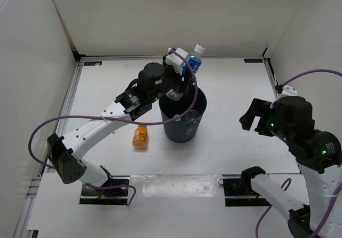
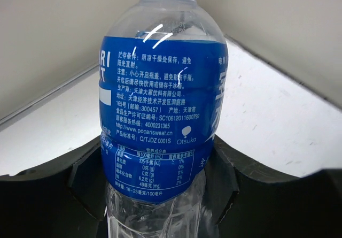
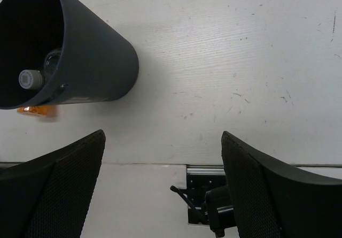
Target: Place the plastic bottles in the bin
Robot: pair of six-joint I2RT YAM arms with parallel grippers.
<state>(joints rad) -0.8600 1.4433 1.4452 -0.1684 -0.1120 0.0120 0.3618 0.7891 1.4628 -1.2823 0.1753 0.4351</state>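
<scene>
My left gripper [image 1: 183, 71] is shut on the clear bottle with the blue label [image 1: 194, 62] and holds it, cap pointing away, above the far rim of the dark bin [image 1: 181, 132]. In the left wrist view the bottle [image 2: 160, 125] fills the frame between my black fingers [image 2: 85, 179]. A clear bottle with a white cap [image 3: 31, 78] lies inside the bin [image 3: 96, 61]; it also shows in the top view [image 1: 189, 119]. The short orange bottle [image 1: 141, 137] lies on the table just left of the bin. My right gripper [image 1: 256, 115] is open and empty, right of the bin.
White walls enclose the table on the left, back and right. The arm base brackets [image 1: 238, 187] sit at the near edge. The left arm's purple cable [image 1: 69, 121] loops above the table's left side.
</scene>
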